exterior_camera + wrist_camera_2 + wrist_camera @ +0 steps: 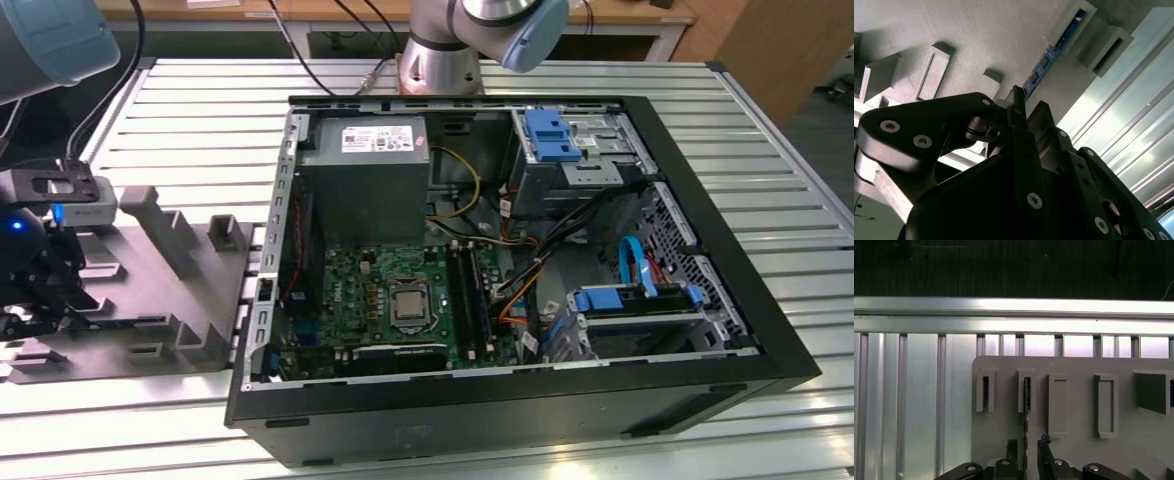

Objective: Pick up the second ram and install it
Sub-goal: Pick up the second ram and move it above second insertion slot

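No readable text in any view. White label [382,139] on grey power supply [360,200]: print too small to make out. Green motherboard [350,290]: markings illegible. Grey holder plate [1079,450] in first wrist view: nothing legible.

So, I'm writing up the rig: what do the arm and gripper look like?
The arm is silver-grey tubing with blue-grey joint caps and a grey box at the wrist. The gripper is black, its links fastened with silver screws.
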